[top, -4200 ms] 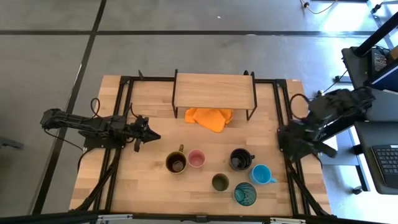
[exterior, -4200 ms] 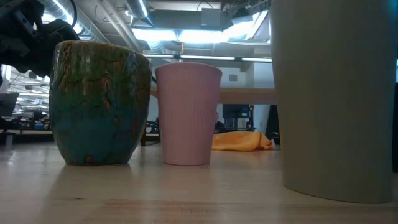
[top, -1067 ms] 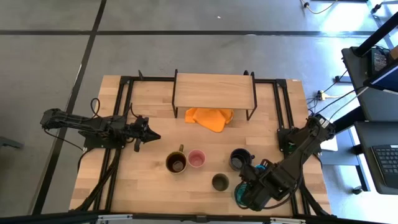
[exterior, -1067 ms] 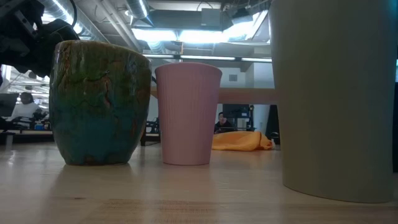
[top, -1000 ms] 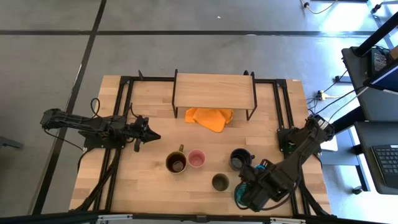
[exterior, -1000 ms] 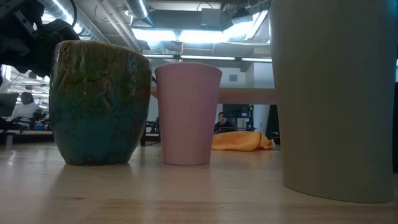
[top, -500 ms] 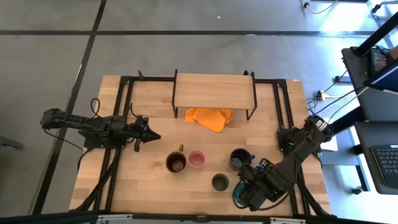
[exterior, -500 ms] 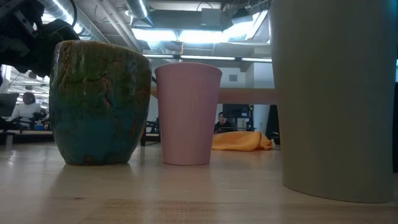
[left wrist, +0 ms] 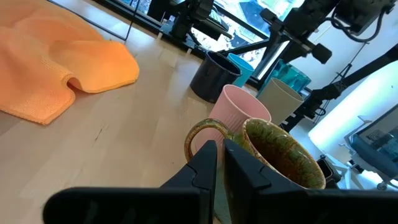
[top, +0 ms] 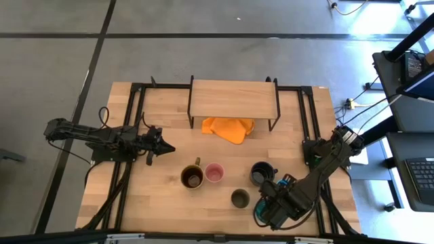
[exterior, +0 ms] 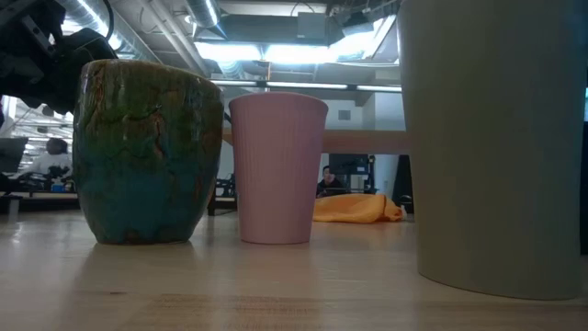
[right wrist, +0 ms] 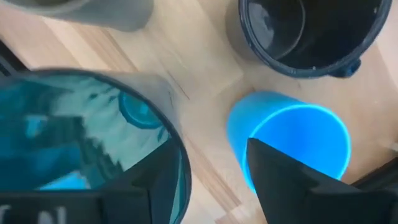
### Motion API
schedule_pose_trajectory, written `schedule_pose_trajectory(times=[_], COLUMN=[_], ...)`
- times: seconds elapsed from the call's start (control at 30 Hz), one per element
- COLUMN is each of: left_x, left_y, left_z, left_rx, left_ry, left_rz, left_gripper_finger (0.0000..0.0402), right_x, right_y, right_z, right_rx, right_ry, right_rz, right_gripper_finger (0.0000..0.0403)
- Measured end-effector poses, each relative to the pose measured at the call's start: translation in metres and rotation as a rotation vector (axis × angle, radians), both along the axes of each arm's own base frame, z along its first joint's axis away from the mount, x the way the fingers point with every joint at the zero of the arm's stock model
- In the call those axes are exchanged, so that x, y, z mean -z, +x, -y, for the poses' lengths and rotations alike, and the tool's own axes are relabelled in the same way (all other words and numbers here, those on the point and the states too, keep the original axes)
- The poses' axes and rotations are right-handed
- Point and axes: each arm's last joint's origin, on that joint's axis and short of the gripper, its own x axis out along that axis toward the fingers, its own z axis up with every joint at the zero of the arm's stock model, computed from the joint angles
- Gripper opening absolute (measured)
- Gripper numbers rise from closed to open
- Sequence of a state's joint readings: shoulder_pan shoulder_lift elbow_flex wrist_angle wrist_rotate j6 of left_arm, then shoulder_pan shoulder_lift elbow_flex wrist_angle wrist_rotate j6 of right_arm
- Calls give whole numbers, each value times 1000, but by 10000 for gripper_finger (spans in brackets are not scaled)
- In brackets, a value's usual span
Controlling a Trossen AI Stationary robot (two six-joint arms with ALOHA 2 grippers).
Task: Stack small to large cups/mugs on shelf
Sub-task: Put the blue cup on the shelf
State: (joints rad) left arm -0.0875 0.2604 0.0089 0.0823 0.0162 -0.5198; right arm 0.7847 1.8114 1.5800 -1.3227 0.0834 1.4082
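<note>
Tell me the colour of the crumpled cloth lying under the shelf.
Orange; the crumpled cloth shows best in the left wrist view.

The overhead camera looks straight down on the whole table (top: pixel 156 196), with floor on three sides. The low camera sits at tabletop height right against the cups near the front edge, facing level across to the far edge, where the orange cloth (exterior: pixel 356 208) lies. The left wrist camera looks slantwise along the tabletop from close by. It shares the pink cup (left wrist: pixel 239 111) and mustard-brown mug (left wrist: pixel 283 163) with the low view. The right wrist camera points steeply down, very near the teal patterned tumbler (right wrist: pixel 81 137) and light blue mug (right wrist: pixel 287 146).
</note>
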Motion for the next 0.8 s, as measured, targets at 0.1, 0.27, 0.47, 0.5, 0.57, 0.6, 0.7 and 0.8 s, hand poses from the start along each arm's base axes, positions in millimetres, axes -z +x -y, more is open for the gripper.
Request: schedule_pose_trajectory(times=[0.1, 0.27, 0.47, 0.5, 0.57, 0.6, 0.7, 0.8], left_x=[0, 0, 0, 0, 0, 0, 0, 0], left_y=[0, 0, 0, 0, 0, 0, 0, 0], left_z=[0, 0, 0, 0, 0, 0, 0, 0], left_rx=[0, 0, 0, 0, 0, 0, 0, 0], left_ry=[0, 0, 0, 0, 0, 0, 0, 0], left_rz=[0, 0, 0, 0, 0, 0, 0, 0], left_gripper_finger=[19, 19, 19, 19, 19, 19, 19, 19], right_x=[1, 1, 1, 0, -4, -5, -12, -30], right_y=[-1, -2, -4, -4, -4, -5, -3, -1], right_z=[1, 2, 5, 5, 5, 6, 8, 12], right_rx=[-2, -4, -3, -2, -3, -1, 6, 18], right_ry=[-7, -24, -39, -35, -18, -22, -2, 46], right_rz=[-9, -24, -51, -49, -36, -41, -27, 9], right_gripper_finger=[171, 113, 36, 25, 12, 12, 16, 10])
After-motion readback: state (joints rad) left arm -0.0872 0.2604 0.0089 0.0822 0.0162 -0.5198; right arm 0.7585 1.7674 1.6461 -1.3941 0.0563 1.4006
